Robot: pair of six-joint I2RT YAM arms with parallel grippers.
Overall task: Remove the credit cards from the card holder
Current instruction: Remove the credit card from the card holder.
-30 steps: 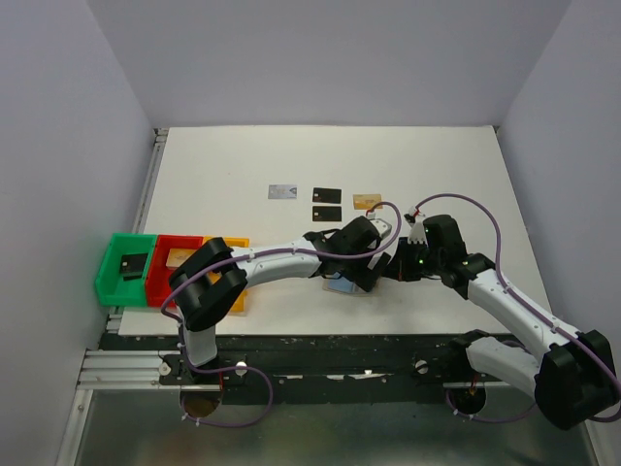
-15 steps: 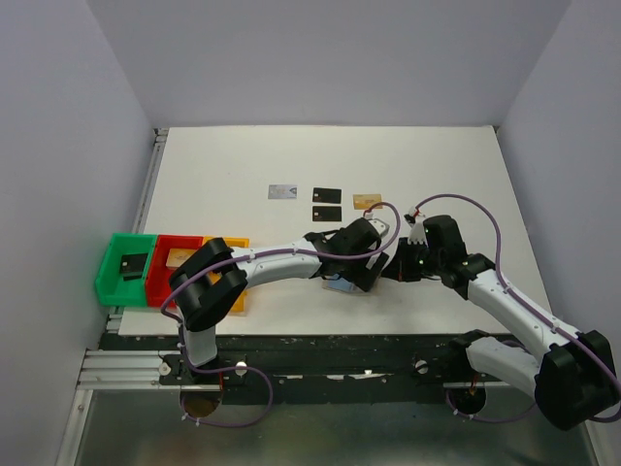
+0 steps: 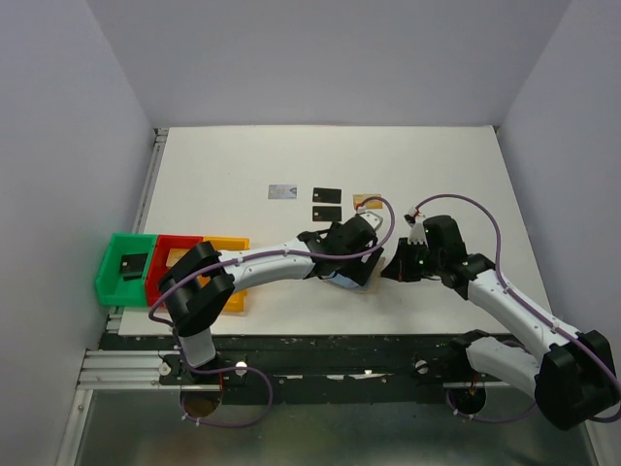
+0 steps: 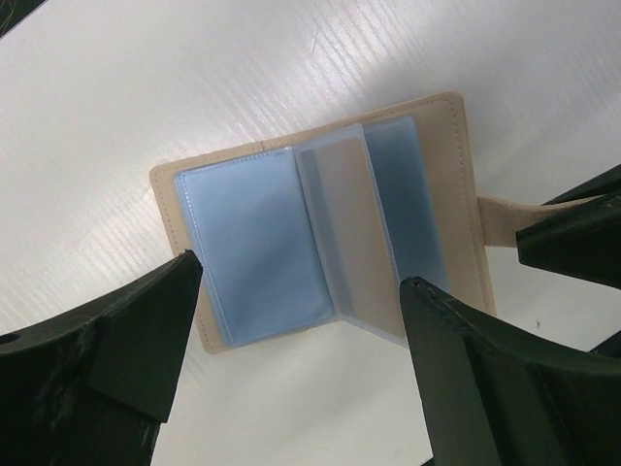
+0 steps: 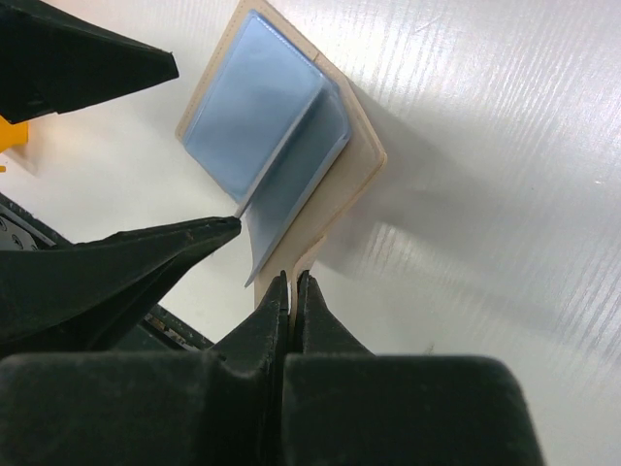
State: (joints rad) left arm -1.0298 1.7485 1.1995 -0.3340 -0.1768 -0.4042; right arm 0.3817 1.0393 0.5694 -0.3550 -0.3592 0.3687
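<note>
The top camera looks down from high behind the near edge over the whole white tabletop (image 3: 243, 165). The two wrist cameras look down from very near, from opposite sides, and both show the tan bifold card holder with blue-grey sleeves (image 4: 252, 243).

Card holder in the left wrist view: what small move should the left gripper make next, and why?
Probably lower the left gripper onto the raised clear sleeve. It hangs open over the spread card holder, the right gripper is shut on the tab, and only four cards lie outside it.
</note>
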